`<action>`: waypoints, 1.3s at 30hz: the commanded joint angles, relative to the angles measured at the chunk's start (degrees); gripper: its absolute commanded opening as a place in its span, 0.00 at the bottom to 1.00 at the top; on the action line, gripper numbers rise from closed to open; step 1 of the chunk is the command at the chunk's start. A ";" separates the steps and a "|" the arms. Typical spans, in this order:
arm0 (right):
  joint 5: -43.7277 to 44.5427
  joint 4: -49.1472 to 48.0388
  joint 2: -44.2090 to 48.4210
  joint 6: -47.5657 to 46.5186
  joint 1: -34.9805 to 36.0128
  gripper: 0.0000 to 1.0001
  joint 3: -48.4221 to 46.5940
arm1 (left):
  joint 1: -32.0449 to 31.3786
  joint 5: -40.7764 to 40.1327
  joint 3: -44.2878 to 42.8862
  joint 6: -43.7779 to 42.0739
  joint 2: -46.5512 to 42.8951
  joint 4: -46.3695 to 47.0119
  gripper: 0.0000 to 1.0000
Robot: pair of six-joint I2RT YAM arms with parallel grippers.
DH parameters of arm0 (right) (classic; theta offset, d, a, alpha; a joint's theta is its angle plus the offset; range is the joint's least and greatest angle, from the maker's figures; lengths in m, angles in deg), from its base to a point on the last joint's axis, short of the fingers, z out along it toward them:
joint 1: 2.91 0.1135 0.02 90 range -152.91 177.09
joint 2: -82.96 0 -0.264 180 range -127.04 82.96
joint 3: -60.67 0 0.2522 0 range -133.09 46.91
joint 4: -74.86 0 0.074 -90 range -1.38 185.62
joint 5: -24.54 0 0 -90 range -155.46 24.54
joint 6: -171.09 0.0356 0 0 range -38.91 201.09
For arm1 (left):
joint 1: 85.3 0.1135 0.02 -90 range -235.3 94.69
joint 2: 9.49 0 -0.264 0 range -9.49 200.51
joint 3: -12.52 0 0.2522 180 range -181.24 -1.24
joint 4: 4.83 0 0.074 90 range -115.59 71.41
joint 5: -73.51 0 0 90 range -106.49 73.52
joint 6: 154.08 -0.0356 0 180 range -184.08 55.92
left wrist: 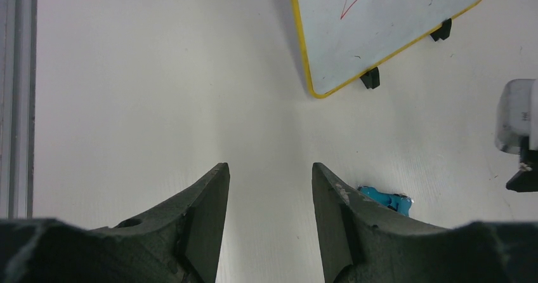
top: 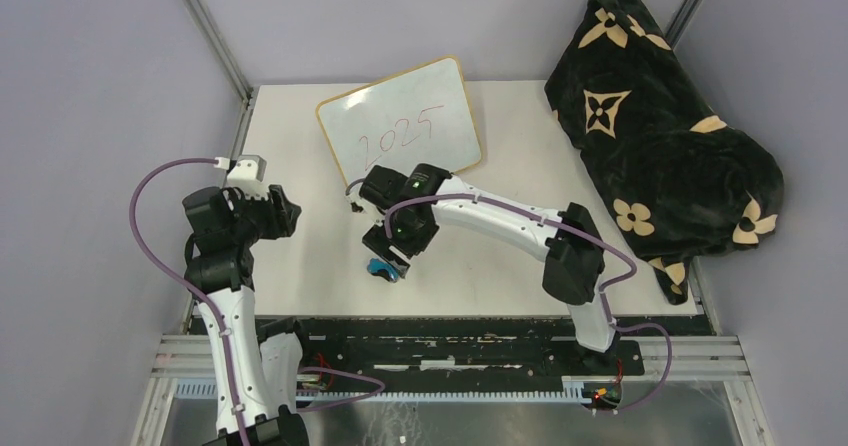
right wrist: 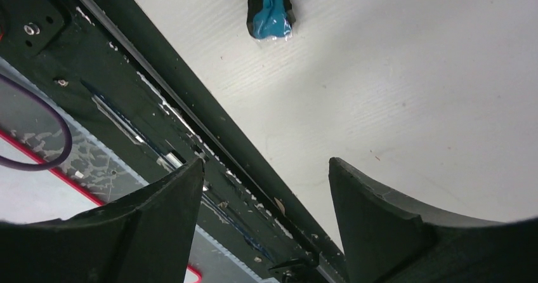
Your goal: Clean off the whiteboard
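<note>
Plainly the right gripper (right wrist: pixel 265 169) is nearer the small blue-and-black block (right wrist: pixel 269 10), likely the eraser: it lies just ahead of the wide, empty fingers, long axis pointing away. The white, yellow-framed rectangular whiteboard (top: pixel 405 126) lies behind them, ahead-right of the left gripper (left wrist: pixel 269 169), also spread empty.

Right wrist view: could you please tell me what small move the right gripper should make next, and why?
Probably ease the right gripper forward over the small blue block, likely the eraser: its jaws are open and empty, the block lies loose ahead, and the whiteboard shows red writing.
</note>
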 commanded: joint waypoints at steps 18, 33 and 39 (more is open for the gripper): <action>0.38 -7.96 -16.44 0.41 0.70 0.66 -11.43 | 0.14 -1.66 -1.04 -0.57 0.44 0.78 0.58; -1.06 -11.10 -20.80 0.66 0.67 0.58 -10.76 | 0.19 -3.54 -1.04 -0.99 -1.34 -0.07 0.57; -1.21 -11.92 -21.20 1.11 0.70 0.56 -9.71 | 0.19 -4.02 -0.70 -1.38 -1.68 -0.15 0.57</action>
